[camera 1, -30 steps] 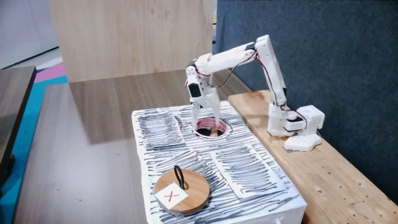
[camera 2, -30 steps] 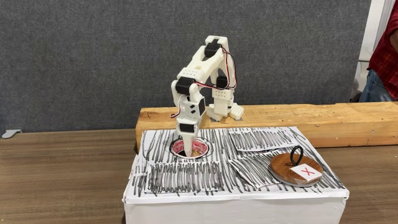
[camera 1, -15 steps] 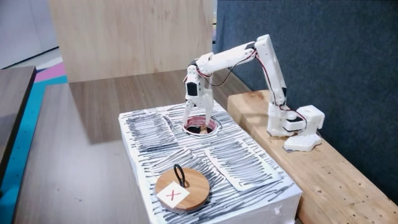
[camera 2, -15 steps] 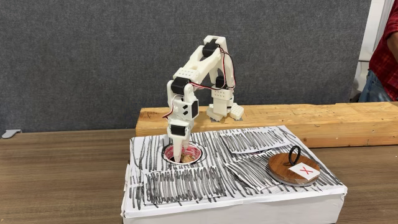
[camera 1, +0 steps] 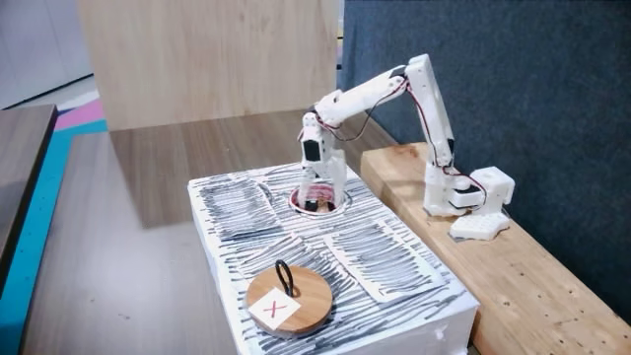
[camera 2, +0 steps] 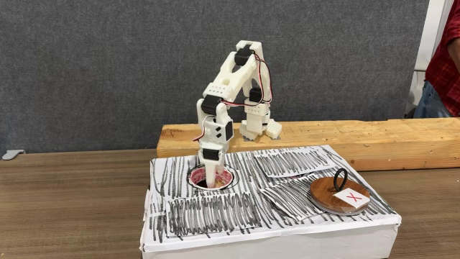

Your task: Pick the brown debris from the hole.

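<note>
One hole [camera 1: 320, 201], one wooden disc [camera 1: 288, 301] with a red X on the striped box [camera 2: 287, 208]. Gripper [camera 2: 211, 175] tips dip into the hole; opening and grasp can't be made out. Brown debris is discernible.

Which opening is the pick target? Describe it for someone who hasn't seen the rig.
Find the white black-striped box. On its top, the hole sits under the end effector: round, pink-red rim, dark inside. The wooden disc at the other end is solid, with a red X.

White arm [camera 2: 230, 79], white black-striped box [camera 2: 287, 216], pink-red-rimmed hole [camera 2: 195, 176], wooden disc [camera 2: 327, 198] with red X
</note>
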Robot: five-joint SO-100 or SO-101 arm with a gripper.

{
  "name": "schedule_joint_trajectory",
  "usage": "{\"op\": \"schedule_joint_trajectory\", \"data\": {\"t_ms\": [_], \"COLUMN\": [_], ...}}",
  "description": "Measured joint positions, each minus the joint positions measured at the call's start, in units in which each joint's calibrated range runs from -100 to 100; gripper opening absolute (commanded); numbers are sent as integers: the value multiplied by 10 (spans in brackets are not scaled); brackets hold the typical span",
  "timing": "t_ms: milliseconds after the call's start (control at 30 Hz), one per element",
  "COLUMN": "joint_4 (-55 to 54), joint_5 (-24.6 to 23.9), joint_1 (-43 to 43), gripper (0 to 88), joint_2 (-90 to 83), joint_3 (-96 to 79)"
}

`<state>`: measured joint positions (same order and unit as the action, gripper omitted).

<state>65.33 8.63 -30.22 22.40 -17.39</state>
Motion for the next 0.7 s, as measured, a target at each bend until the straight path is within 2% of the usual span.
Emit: {"op": "schedule_joint_trajectory", "data": {"t_ms": [333, 400, 633, 700], "joint_4": [-3, -3, -3, -3], "joint_5": [1, 1, 1, 1], "joint_1": [0, 0, 0, 0], "gripper": [277, 249, 68, 45], "joint_2": [-3, -3, -3, -2], "joint_3": [-15, -15, -15, -15]}}
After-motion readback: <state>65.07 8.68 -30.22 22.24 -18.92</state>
